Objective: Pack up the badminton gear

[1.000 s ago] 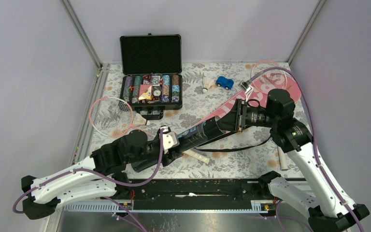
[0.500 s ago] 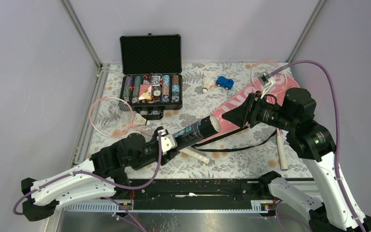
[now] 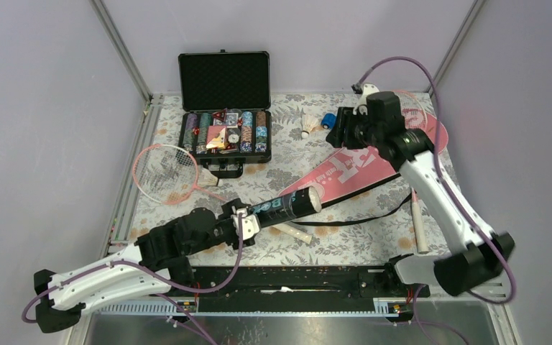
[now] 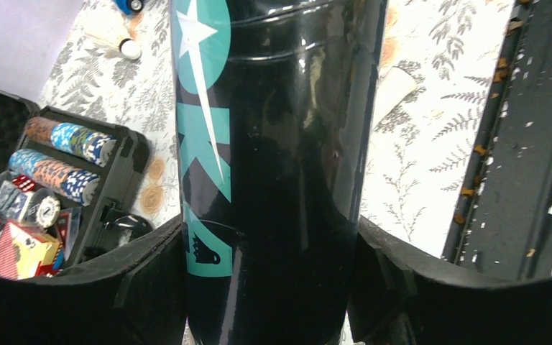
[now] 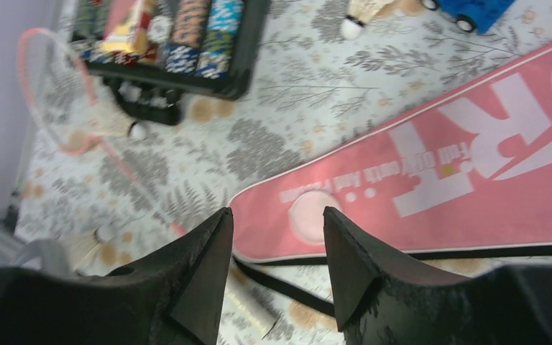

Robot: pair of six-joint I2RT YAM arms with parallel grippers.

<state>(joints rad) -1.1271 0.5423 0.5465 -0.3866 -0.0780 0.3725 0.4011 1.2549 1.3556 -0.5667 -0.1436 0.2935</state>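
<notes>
Since a second ago the right arm has swung away from the tube's mouth to the far edge, and the tube has sunk lower toward the near edge in the left arm's grasp.

The pink cover [image 3: 374, 154] lies slantwise from the far right corner toward the middle of the worktop [image 3: 359, 244]. Its black strap [image 3: 363, 218] trails toward the near edge. The open case of chips [image 3: 224, 122] stands at the far edge, left of the middle. One racket [image 3: 164, 172] lies by the left edge, its shaft running under the tube to a white handle [image 3: 292, 232]. The second racket [image 3: 418, 226] shows its handle by the right edge, its head on the cover, partly hidden by the right arm. The black tube [image 3: 287, 205] lies slantwise near the near edge, open mouth just beside the cover's narrow end. The left gripper [image 4: 266, 280] is clamped around its lower end. The right gripper [image 5: 277, 244] hovers over the cover's far side, fingers apart with nothing between them, partly hiding the toy car [image 3: 328, 120]. One shuttlecock [image 3: 305, 123] lies just beside the car, and another shuttlecock [image 3: 187, 159] lies beside the first racket's head.
</notes>
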